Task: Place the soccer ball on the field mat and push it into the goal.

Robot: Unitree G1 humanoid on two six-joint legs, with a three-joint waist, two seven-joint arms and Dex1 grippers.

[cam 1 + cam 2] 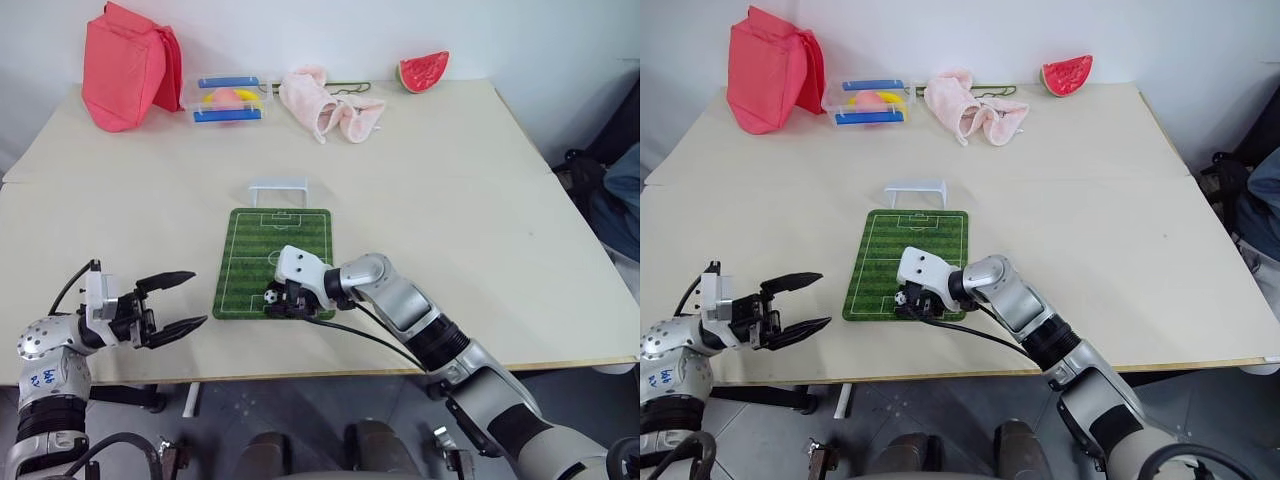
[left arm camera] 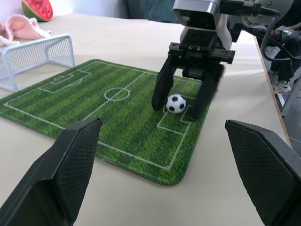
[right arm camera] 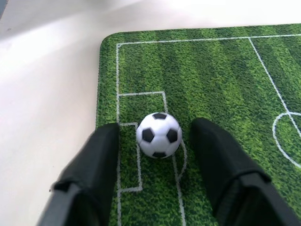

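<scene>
My right claw (image 3: 155,141) stands open on the field mat (image 1: 290,240), its fingers (image 3: 101,155) either side of the soccer ball (image 3: 159,134) with a gap at each flank. The ball rests on the near penalty box lines. The goal (image 1: 278,188) sits at the mat's far end. My left claw (image 1: 182,301) hangs open, empty, near the table (image 1: 480,200) edge. At the back, a clear box (image 1: 228,100) with blue bars holds something yellow and pink.

The right gripper (image 1: 287,303) reaches in leftward, tipped slightly downward, its fingers (image 3: 101,160) parted with gaps on both sides. The left gripper (image 1: 182,300) is held level at the near left, pointing rightward, fingers spread wide.
</scene>
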